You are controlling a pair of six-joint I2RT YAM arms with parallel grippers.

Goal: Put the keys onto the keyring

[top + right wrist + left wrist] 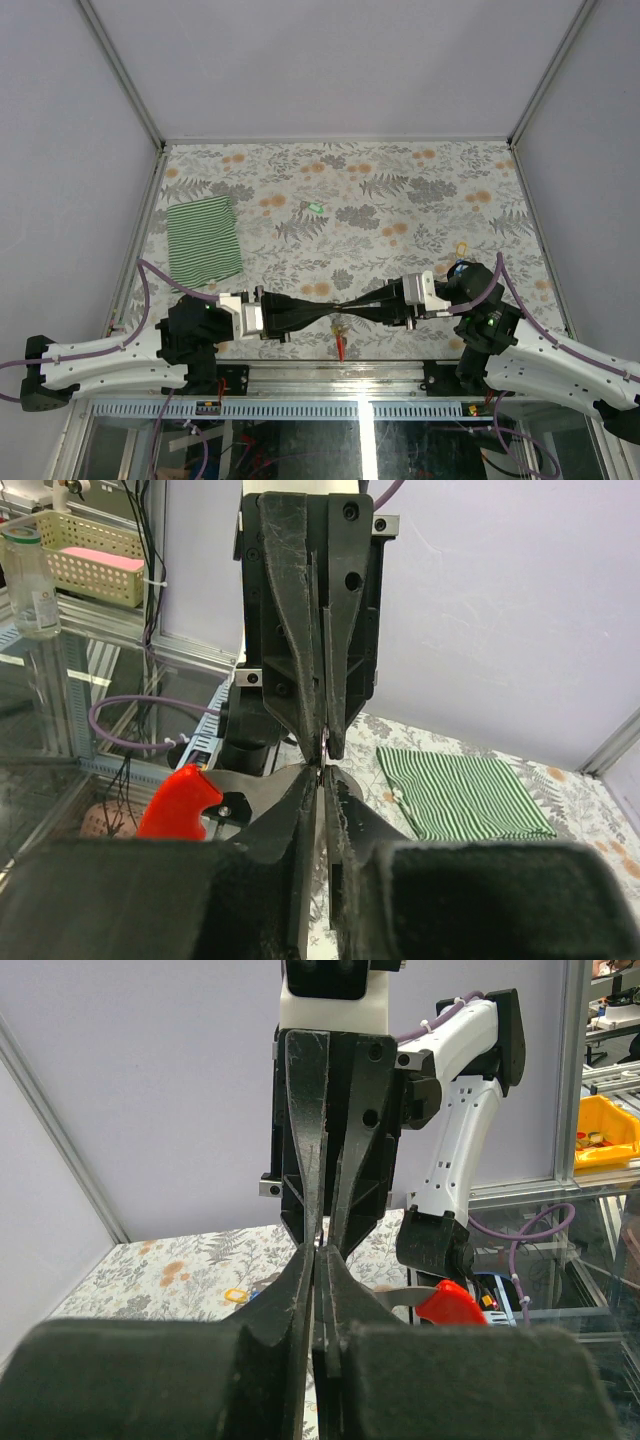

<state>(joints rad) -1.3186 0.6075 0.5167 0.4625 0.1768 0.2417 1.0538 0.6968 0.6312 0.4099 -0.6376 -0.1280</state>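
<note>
- Keyring [448, 1305], a curved grey metal strip joined to a glossy bright red loop, is hanging at the tips of my two tools, clear of the table. Its long axis is running crosswise to the fingers, with the red end pointing back toward my bases.
- My left gripper [319, 1260] is clenching fully. I am judging that it is pinching the grey strip, though the contact itself is hiding behind the matte black fingers.
- My right gripper [322, 778] is meeting the left one nose to nose, right at the strip. Its fingers are standing almost together, and I cannot tell whether they are pinching anything.
- Two tiny keys are lying on the flowered table cover [400, 190], well apart from both tips. The green-headed key [314, 208] is lying straight beyond the meeting point. The yellow-headed key [461, 247] is lying beyond my right wrist, so my right arm is sitting nearer to it.
- I am seeing no key on the keyring, so I am judging the threading as not yet begun.
- Thin hard metal in smooth fingers is looking slippery to me, and the strip may be twisting in the pinch.
- A green striped cloth [203, 240] is lying flat beyond my left wrist.
</note>
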